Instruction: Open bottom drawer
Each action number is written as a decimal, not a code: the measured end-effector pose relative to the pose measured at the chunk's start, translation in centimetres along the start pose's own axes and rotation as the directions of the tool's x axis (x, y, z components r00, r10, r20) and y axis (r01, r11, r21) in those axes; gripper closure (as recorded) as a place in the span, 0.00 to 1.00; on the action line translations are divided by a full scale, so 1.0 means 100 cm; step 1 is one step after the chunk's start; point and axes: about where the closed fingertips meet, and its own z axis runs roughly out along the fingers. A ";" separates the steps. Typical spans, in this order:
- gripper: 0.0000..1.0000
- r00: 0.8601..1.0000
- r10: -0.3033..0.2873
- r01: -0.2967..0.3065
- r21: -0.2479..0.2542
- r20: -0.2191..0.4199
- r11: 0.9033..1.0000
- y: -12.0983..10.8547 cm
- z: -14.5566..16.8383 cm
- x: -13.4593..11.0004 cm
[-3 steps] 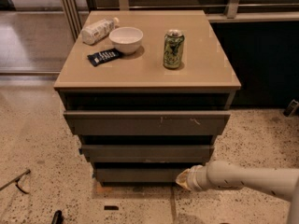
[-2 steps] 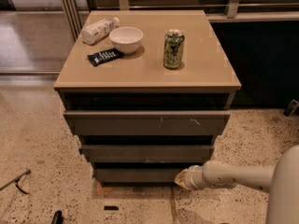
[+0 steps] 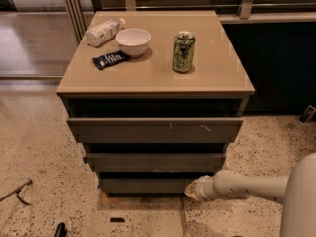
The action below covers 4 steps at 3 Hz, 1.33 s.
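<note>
The robot's hand (image 3: 192,190) is hovering low at the right end of the bottom drawer (image 3: 148,184), right up against that end of its plain dark front and just above the speckled floor (image 3: 39,142). The pale arm (image 3: 247,186) is reaching in from the right edge of the view, lying nearly level. From this angle I cannot tell whether the hand is open or closed, or whether it is gripping anything. The bottom drawer is sitting lowest in the cabinet, directly under the middle drawer (image 3: 155,161), which is lying beneath the wide top drawer (image 3: 155,130) with its white scratches. A dark gap is showing above each front. On the tan tabletop (image 3: 217,68) a green can (image 3: 183,52) is standing upright near the middle, a white bowl (image 3: 133,42) is resting to its left, a pale bottle (image 3: 103,31) is lying on its side at the back left corner, and a dark packet (image 3: 111,59) is lying flat just in front of the bowl.
</note>
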 end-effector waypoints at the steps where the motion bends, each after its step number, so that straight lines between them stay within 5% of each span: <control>1: 0.50 0.999 -0.027 0.026 -0.019 -0.021 0.999 -0.002 0.015 0.014; 3: 0.04 0.996 -0.075 0.072 -0.057 -0.051 0.996 -0.011 0.050 0.049; 4: 0.00 0.996 -0.077 0.074 -0.057 -0.049 0.996 -0.011 0.051 0.050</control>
